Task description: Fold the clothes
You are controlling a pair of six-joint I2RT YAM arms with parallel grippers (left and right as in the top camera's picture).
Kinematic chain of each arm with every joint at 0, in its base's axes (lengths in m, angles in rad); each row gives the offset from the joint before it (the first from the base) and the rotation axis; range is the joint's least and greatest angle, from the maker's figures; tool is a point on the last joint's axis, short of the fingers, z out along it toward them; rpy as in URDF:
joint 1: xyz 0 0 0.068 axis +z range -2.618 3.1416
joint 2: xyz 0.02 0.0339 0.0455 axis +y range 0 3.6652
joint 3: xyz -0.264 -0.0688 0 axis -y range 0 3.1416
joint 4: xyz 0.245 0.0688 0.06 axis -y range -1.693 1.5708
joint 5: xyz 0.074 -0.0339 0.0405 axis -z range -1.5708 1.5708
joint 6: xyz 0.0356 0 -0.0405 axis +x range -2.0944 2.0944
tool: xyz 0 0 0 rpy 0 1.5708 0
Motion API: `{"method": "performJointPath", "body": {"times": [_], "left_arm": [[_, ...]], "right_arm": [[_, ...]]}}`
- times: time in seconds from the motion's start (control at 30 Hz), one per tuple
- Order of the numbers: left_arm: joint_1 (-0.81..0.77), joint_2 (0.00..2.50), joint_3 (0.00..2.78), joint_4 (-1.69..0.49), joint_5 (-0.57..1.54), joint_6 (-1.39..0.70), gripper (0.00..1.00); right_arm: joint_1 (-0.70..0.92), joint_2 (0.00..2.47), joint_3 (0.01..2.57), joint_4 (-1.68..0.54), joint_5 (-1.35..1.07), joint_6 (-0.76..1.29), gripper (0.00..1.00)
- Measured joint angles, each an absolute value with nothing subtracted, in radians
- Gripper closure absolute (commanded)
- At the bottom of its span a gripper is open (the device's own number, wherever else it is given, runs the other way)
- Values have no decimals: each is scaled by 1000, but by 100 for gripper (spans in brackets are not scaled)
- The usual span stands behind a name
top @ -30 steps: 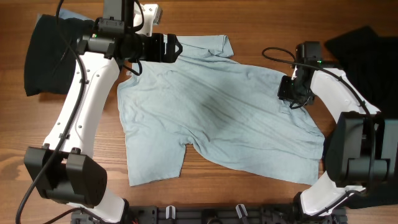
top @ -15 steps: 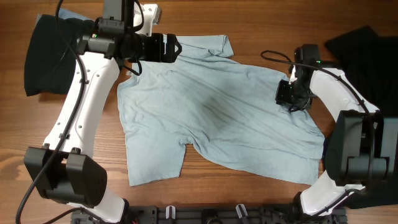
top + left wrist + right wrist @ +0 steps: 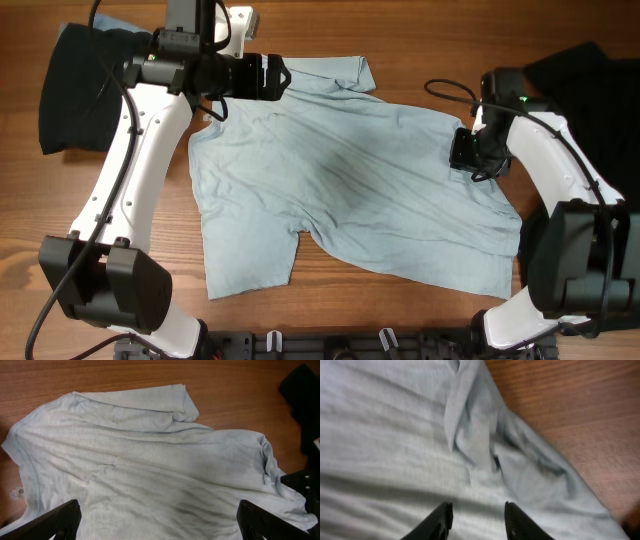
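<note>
Wood-grain tabletop (image 3: 420,40) carries everything. Spread across it, between the two arms, lies the pale blue T-shirt (image 3: 340,190), mostly flat but rumpled, one sleeve turned over near the left fingers (image 3: 57,519). Those stand released at full spread, hovering over the collar end with the neckline just below them, probably so they can drop onto that edge. A black garment (image 3: 70,90) sits behind the left fingers, and another dark garment (image 3: 590,80) lies beyond the right fingers (image 3: 439,520), both likely parked until the shirt is done. The right fingers are partly parted, low over a bunched ridge of cloth just ahead of them; nothing shows pinched between them, though the view is blurred.
</note>
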State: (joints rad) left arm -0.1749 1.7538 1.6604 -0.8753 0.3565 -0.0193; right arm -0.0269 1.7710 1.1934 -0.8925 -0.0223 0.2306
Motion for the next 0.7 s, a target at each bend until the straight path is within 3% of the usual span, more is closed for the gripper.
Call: {"method": "performJointPath", "body": {"times": [0.53,0.7], "left_arm": [[-175,1754,1660,-876,356,-19,0],[-175,1754,1660,-876,356,-20,0]], "right_arm": [[-27,1780,1013,-646,-52,231,69],[-27,1779,987,-609,-51,255,88]]}}
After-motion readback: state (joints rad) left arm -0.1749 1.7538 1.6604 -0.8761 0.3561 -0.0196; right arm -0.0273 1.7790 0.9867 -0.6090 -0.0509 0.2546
